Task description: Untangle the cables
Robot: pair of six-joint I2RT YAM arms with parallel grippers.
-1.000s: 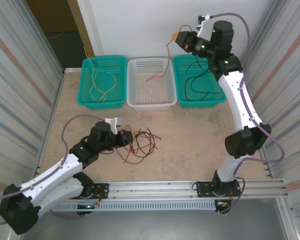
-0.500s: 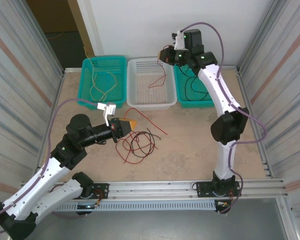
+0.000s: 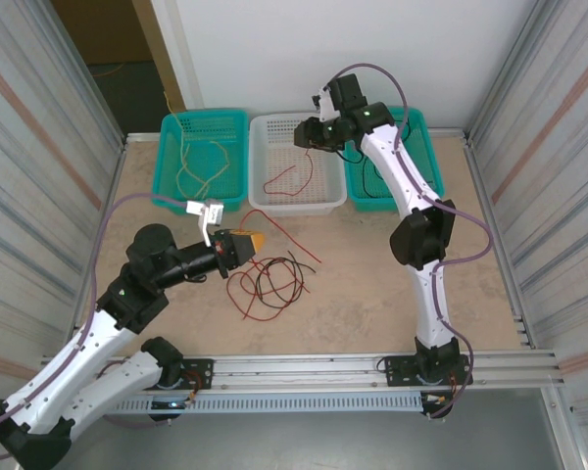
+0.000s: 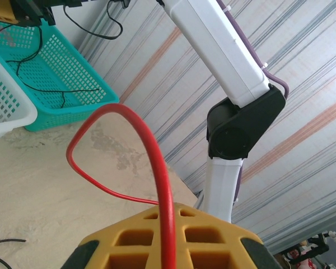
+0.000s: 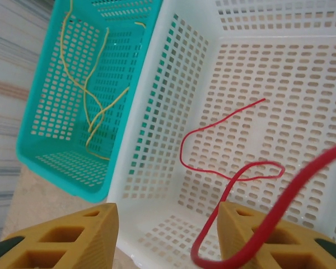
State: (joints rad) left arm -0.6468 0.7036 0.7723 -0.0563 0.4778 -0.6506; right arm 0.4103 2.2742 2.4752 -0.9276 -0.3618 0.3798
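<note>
A tangle of red and black cables (image 3: 270, 280) lies on the table at centre left. My left gripper (image 3: 251, 240) is raised just above its left edge, shut on a red cable (image 4: 149, 134) that arches up out of the yellow fingers (image 4: 213, 235). My right gripper (image 3: 309, 134) hovers over the white basket (image 3: 296, 204) with its jaws open. A second red cable (image 5: 229, 176) lies curled on the basket floor, and its near end still drapes over the right finger (image 5: 252, 235). Between the two pads of the right gripper (image 5: 168, 224) there is still a strand of this cable.
The left teal basket (image 3: 167, 181) holds pale yellow cables (image 3: 201, 171). The right teal basket (image 3: 421, 191) holds black cables (image 3: 372, 174) and sits partly under my right arm. All three baskets line the far edge. Corrugated walls close both sides.
My right gripper moved left from the right teal basket to the white one and opened, dropping the red cable in. The left gripper rose from the tangle with a red cable.
</note>
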